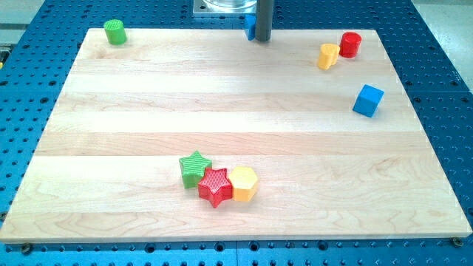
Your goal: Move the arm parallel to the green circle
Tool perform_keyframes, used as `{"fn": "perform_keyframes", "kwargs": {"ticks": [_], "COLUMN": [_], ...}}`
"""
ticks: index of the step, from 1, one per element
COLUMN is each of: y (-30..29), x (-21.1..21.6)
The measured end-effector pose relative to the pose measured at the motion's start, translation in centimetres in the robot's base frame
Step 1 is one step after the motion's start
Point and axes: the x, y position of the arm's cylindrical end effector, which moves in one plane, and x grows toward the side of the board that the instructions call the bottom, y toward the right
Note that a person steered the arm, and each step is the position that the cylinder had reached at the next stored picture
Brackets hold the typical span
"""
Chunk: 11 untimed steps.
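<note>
The green circle, a short green cylinder, stands at the board's top left corner. My rod comes down at the view's top centre and my tip rests on the board's top edge, far to the right of the green circle and at about the same height in the view. A blue block sits just left of the rod, partly hidden behind it.
A red cylinder and a yellow block touch at the top right. A blue cube lies at the right. A green star, red star and yellow hexagon cluster at bottom centre. The wooden board lies on a blue perforated table.
</note>
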Motion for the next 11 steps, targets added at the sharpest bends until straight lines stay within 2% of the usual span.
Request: {"fn": "perform_keyframes", "kwargs": {"ticks": [2,6,7,8,9,11], "y": [4.8,3.3,2.7,-9.6,-10.4,-10.4], "x": [-1.7,-1.6,-0.4,9.1,10.2,3.7]}}
